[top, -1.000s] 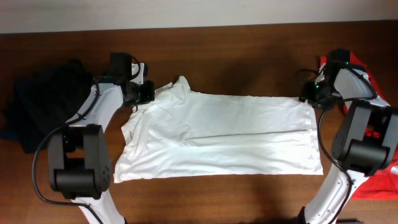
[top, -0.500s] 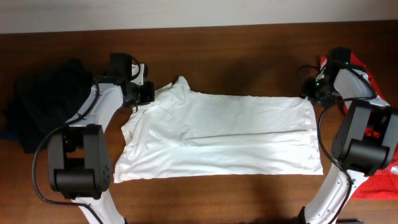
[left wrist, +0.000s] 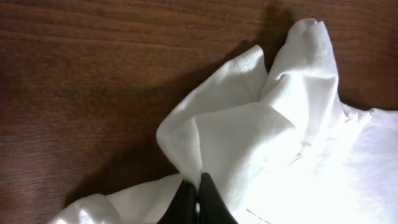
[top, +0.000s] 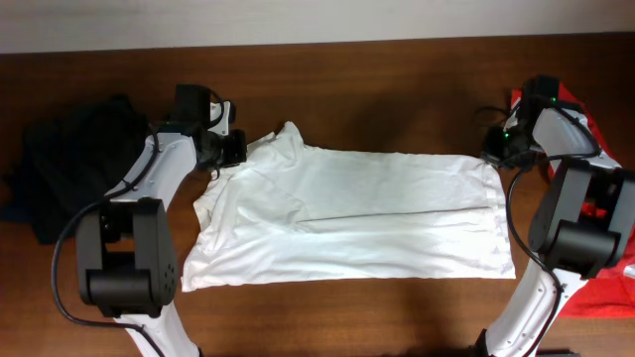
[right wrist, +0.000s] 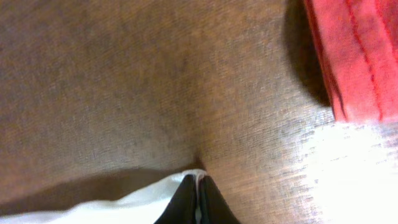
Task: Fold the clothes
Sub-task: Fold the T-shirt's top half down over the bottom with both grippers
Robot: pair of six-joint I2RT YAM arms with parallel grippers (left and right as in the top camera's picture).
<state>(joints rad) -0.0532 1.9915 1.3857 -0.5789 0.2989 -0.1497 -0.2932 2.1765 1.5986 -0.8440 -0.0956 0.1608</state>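
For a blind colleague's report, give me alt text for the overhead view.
A large white fabric T-shirt lies spread on a dark brown wooden table, with the left jaws and the right jaws each shut on a far corner. A crumpled black fabric garment lies at the table's left end, a red fabric garment at its right.

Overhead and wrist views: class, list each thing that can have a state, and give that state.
white T-shirt, spread out flat, one end bunched up
left hand, shut on the bunched end
right hand, shut on the shirt's far corner
black garment, heaped
red garment, partly out of view
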